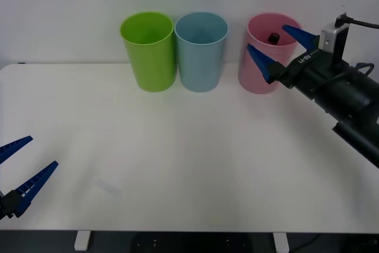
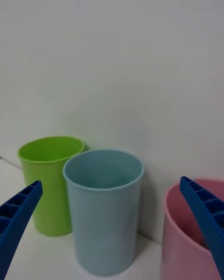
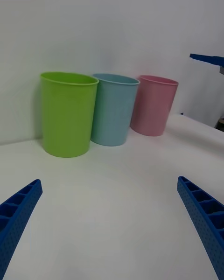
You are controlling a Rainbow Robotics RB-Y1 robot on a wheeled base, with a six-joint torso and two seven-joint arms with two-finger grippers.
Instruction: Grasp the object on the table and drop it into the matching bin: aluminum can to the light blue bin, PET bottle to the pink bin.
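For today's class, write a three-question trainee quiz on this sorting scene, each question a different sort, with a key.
1. True or false: the PET bottle lies on the table.
2. Which bin stands in the middle of the row? A) lime green bin B) light blue bin C) pink bin
3. Fill in: the right gripper is open above the ____ bin, while the left gripper waits open at the table's near left edge.

Key: 1 false, its black cap shows inside the pink bin; 2 B; 3 pink.

Black right arm [image 1: 346,96] – silver bracket, black cable; blue ribbed fingers [image 1: 260,62] on each tool.
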